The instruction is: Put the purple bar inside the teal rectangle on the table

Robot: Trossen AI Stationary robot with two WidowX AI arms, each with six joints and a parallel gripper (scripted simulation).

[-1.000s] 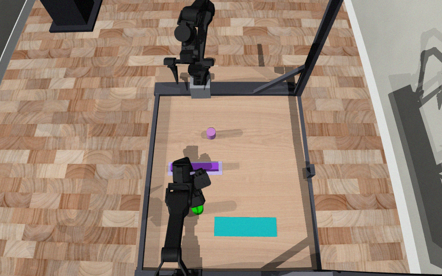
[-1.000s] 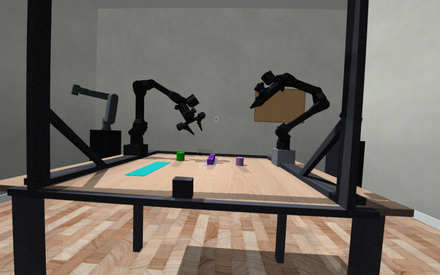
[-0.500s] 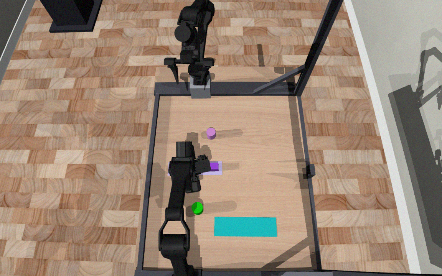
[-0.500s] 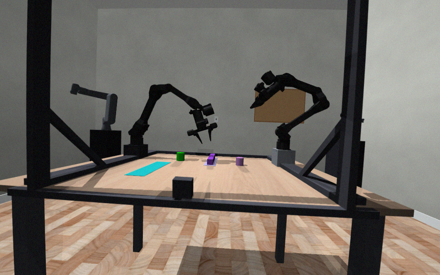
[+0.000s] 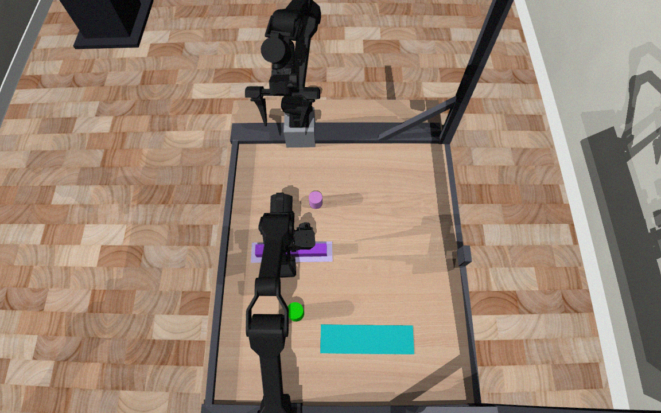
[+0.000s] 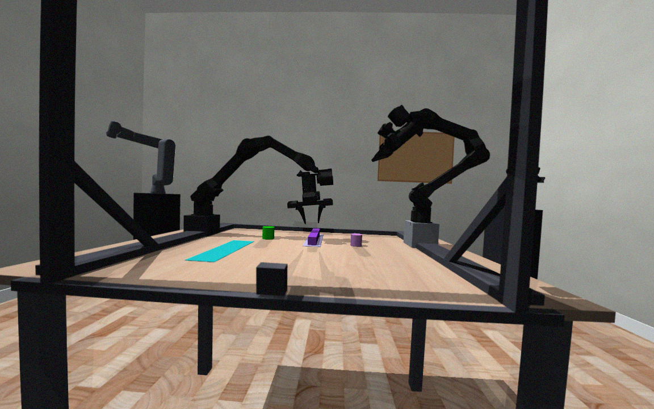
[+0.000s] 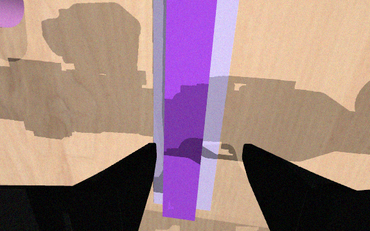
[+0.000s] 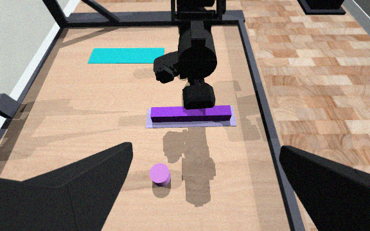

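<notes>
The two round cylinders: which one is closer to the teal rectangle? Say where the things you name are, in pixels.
The green cylinder (image 5: 296,311) (image 6: 268,233); the pink one (image 5: 315,199) (image 6: 356,240) (image 7: 0,13) (image 8: 160,174) stands beyond the purple bar (image 5: 310,250) (image 6: 313,236) (image 7: 188,58) (image 8: 169,112).
</notes>
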